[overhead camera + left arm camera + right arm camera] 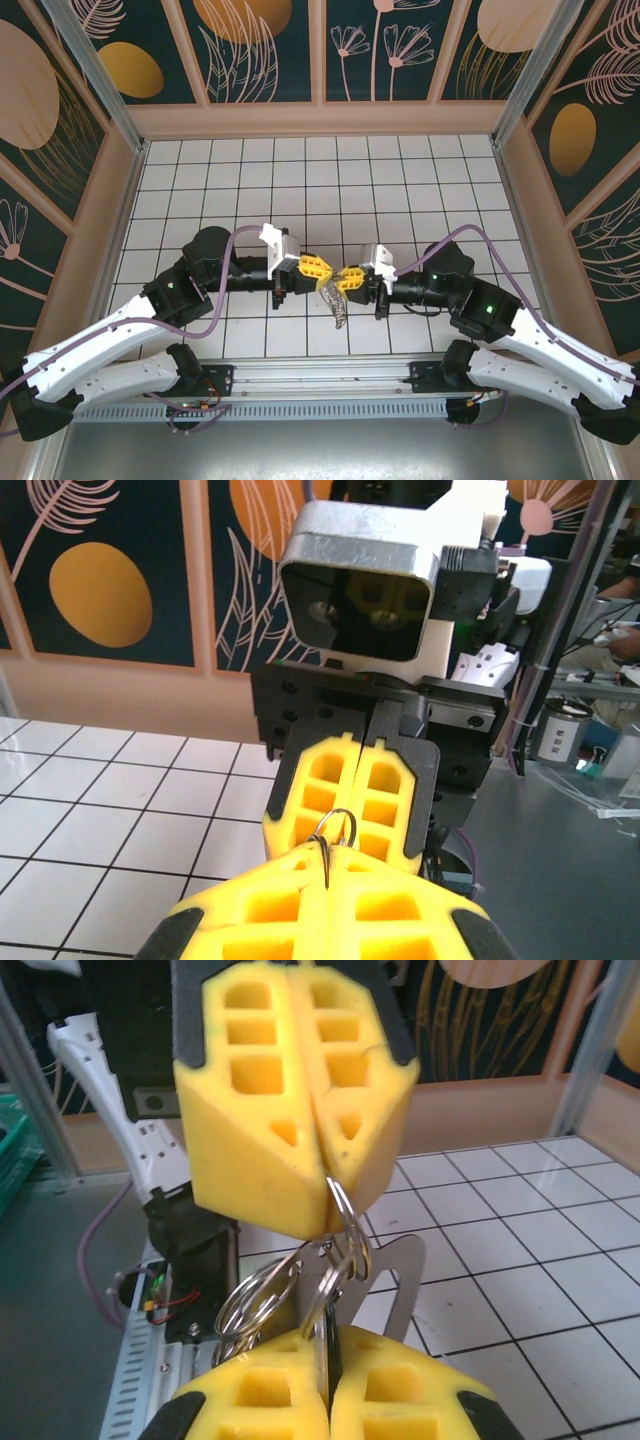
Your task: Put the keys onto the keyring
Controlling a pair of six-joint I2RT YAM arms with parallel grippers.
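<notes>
Near centre of the white tiled table (400,180), raised above the surface: left gripper (312,267) and right gripper (350,279), tips facing and almost touching, left arm reaching in from the left, right arm from the right.

Left gripper: yellow fingers pressed together, pinching the wire of the keyring (347,1222) at the tip of their seam; in the left wrist view a small loop of that wire stands out of the seam against the right gripper's fingers.

Right gripper: yellow fingers likewise closed, clamped on a thin metal piece seen edge-on, part of the keys (400,1280).

Keyring: several linked metal split rings, strung between the two tips.

Keys: flat grey metal, one blade hanging just behind the rings; from above, a small grey cluster dangling below the two tips, toward the near side, clear of the tiles.
</notes>
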